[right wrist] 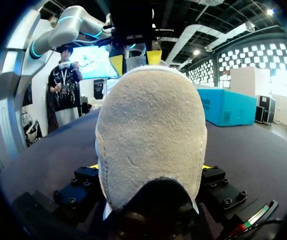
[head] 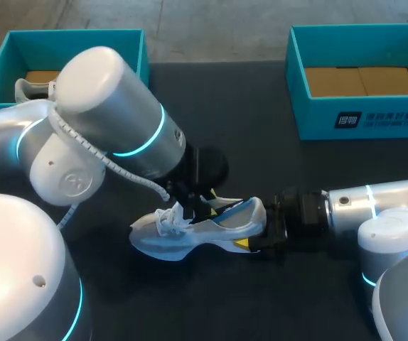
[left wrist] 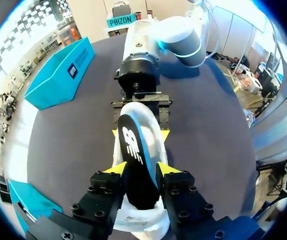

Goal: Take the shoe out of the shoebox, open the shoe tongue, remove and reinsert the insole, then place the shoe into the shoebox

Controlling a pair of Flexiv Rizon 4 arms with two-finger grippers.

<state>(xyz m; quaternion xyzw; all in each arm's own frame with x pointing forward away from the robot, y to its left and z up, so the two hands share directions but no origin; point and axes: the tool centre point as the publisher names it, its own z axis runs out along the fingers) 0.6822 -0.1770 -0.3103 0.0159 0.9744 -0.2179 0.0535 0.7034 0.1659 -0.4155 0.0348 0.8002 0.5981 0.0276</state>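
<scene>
A white lace-up shoe (head: 190, 233) stands upright on the dark table (head: 261, 163), toe to the left. My right gripper (head: 255, 227) is shut on its heel; in the right wrist view the grey heel (right wrist: 151, 145) fills the space between the yellow tips of that gripper (right wrist: 149, 166). My left gripper (left wrist: 140, 169) is above the shoe's opening, shut on the black insole (left wrist: 133, 145), which stands partly out of the shoe (left wrist: 151, 125). The right gripper (left wrist: 139, 131) shows beyond it, clamping the heel. The left gripper (right wrist: 135, 57) appears over the shoe in the right wrist view.
An open teal shoebox (head: 360, 78) with a cardboard bottom stands at the back right. A second teal box (head: 69, 50) sits at the back left, partly behind my left arm (head: 111, 114). Both boxes (left wrist: 58, 75) (left wrist: 26, 200) also show in the left wrist view.
</scene>
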